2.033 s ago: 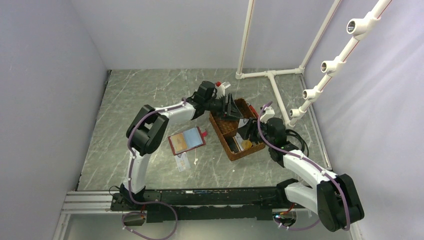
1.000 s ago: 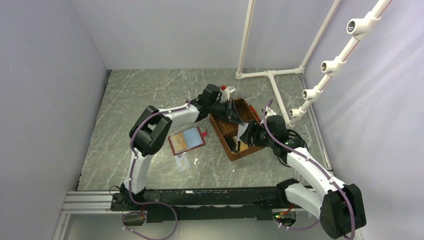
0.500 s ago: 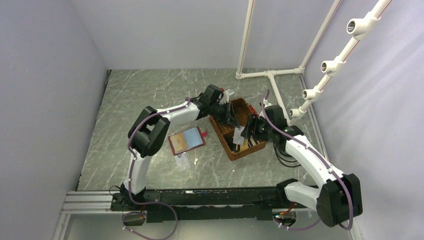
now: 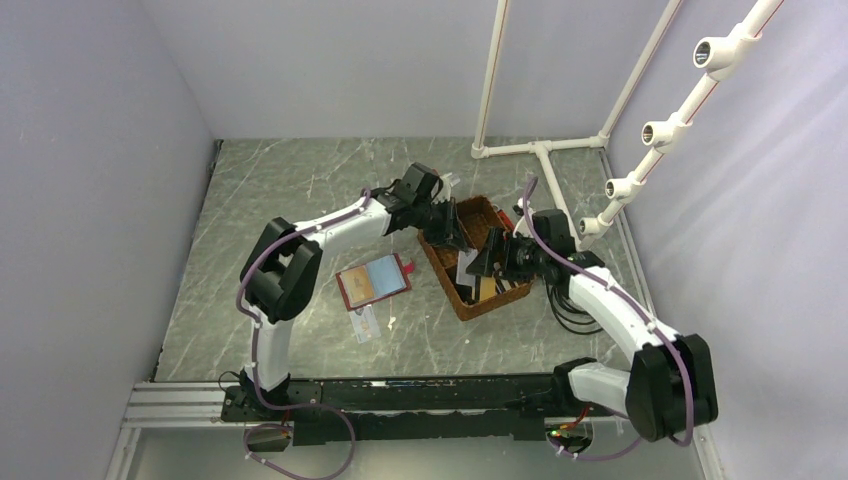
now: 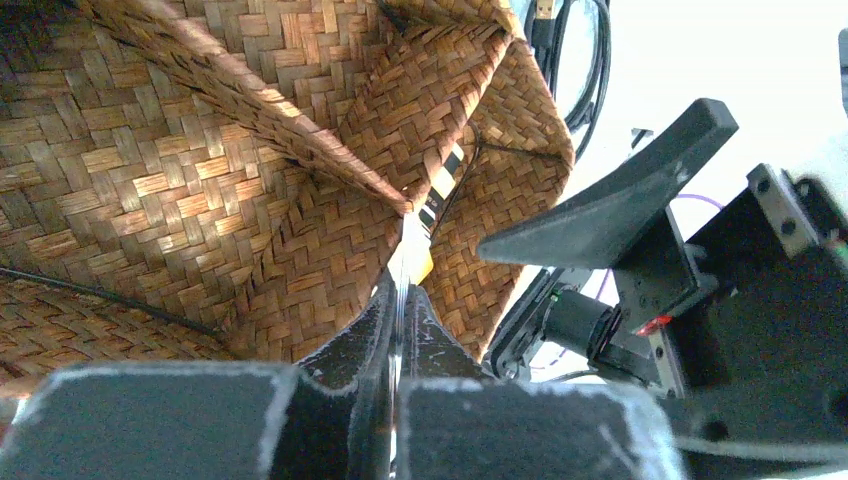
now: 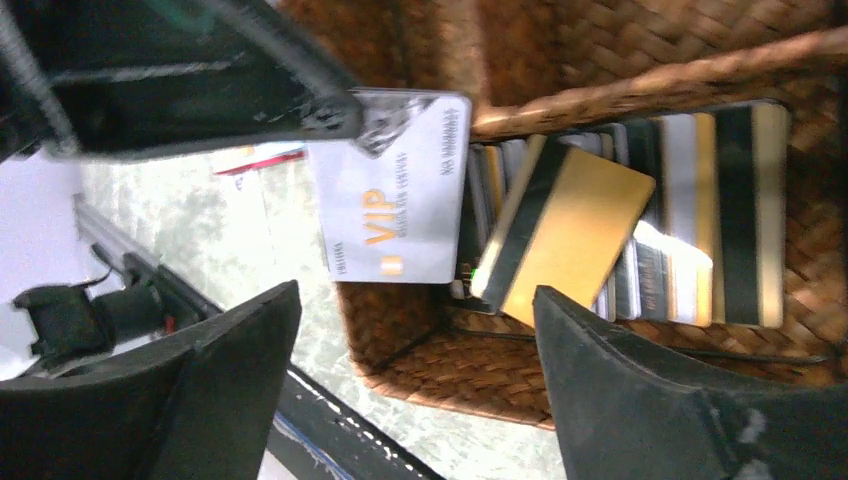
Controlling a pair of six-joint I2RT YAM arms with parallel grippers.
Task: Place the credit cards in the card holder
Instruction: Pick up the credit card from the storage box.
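The card holder (image 4: 373,281), a dark red wallet, lies open on the table left of the basket, with one card (image 4: 365,323) on the table just in front of it. My left gripper (image 5: 400,292) is shut on a white-grey VIP credit card (image 6: 390,190), which it holds by its top edge over the near corner of the basket; in the top view that card (image 4: 467,264) hangs below the left gripper (image 4: 457,236). My right gripper (image 6: 415,295) stands open just beside it, touching nothing. A gold card (image 6: 575,235) and several more cards (image 6: 700,210) stand in the basket.
The brown woven basket (image 4: 470,303) with its compartments sits between the two arms. A white pipe frame (image 4: 540,150) lies on the table behind it and rises at the right. The right arm's cable loops beside the basket (image 4: 575,305).
My right gripper's jaws have spread wider and it has stayed close beside the white card. The left gripper still holds the card, shifted a little to the left.
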